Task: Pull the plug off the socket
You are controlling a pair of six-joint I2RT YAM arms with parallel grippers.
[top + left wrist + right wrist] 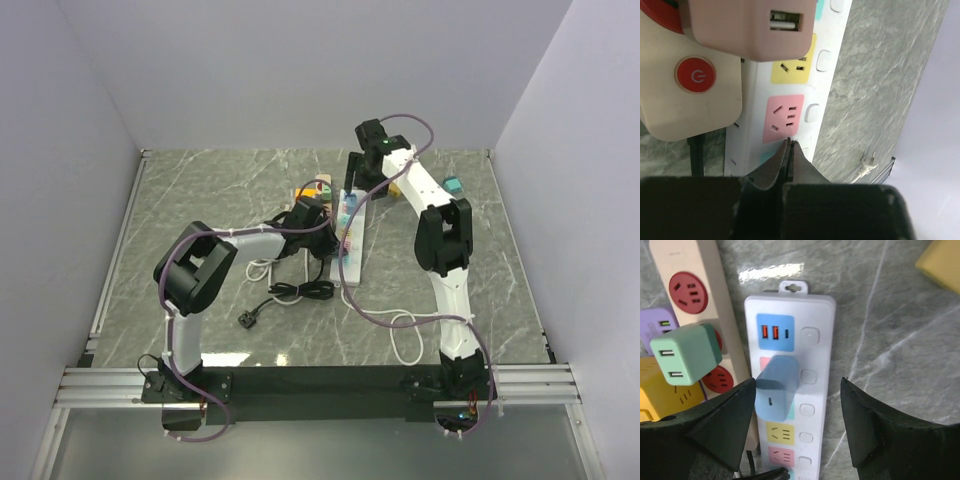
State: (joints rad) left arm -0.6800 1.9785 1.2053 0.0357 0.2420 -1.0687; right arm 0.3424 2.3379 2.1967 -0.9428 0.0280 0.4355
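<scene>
Now a boxy blue plug (776, 386) sits in the white socket (821, 352); right tool (797, 384) released, left tool (790, 143) clenched.

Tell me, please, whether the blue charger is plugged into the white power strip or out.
Plugged in: the blue charger sits flush on the white power strip, with no pins showing.

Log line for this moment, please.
left gripper shut, tips at white power strip | right gripper open over blue plug | plug seated, not pulled
</scene>
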